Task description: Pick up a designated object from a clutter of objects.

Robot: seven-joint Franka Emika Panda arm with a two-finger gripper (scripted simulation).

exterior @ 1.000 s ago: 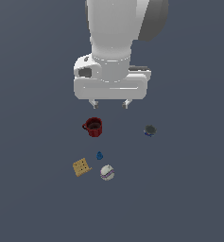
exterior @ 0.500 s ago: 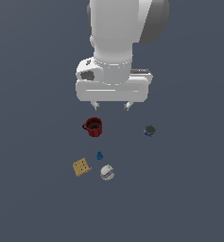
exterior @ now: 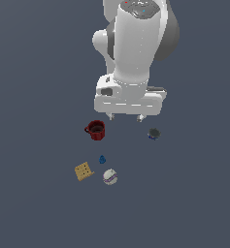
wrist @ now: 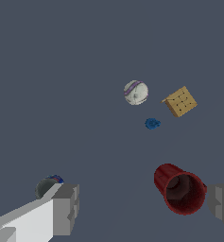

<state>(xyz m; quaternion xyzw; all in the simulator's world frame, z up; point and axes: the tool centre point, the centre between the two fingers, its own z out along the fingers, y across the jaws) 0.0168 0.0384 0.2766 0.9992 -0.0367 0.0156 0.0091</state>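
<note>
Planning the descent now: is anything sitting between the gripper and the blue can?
Nothing visible blocks it. The gripper hangs open above the floor, and the blue can stands alone toward the exterior view's right. The red mug sits apart on the other side.

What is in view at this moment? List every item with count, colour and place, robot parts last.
can: one, blue side, dark grey top, alone toward the exterior view's right, partly hidden behind a finger in the wrist view
mug: one, red, upright, toward the exterior view's left of the can
cracker: one, tan, square, lying flat, nearer the camera than the mug
small piece: one, blue, between the mug and the ball
ball: one, white with a stripe, beside the cracker
floor: one, plain dark grey, under everything
arm: one, white, above the items
gripper: one, white with grey fingers, open, holding nothing, above the gap between mug and can
</note>
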